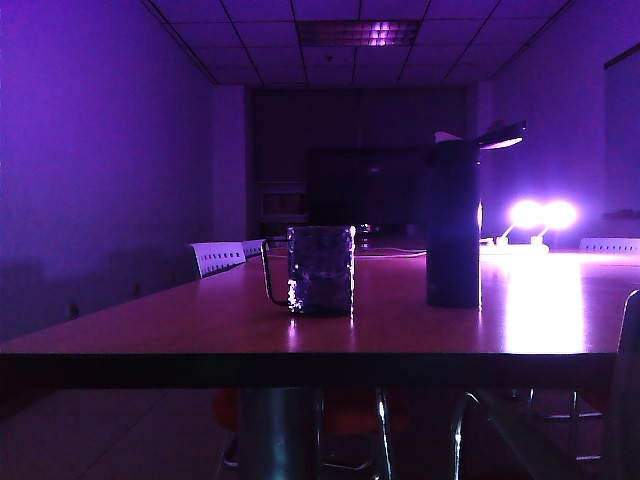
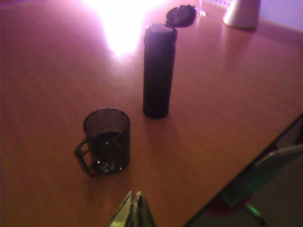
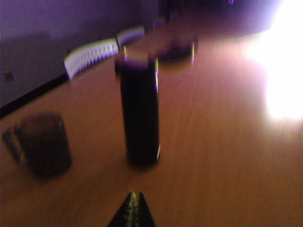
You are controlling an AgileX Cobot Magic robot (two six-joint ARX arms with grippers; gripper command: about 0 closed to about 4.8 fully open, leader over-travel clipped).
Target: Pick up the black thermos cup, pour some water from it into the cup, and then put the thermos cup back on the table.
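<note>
I can read no text, label, brand, number or sign from here. The black thermos cup (image 1: 452, 225) and the cup (image 1: 320, 270) show bare surfaces in the dim purple light, and the table (image 1: 150, 325) carries no markings. My right wrist view is too blurred to resolve any print.

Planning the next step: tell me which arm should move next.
Neither, probably: the black thermos cup stands on the table beside the cup, untouched. Left end effector and right end effector are both shut.
</note>
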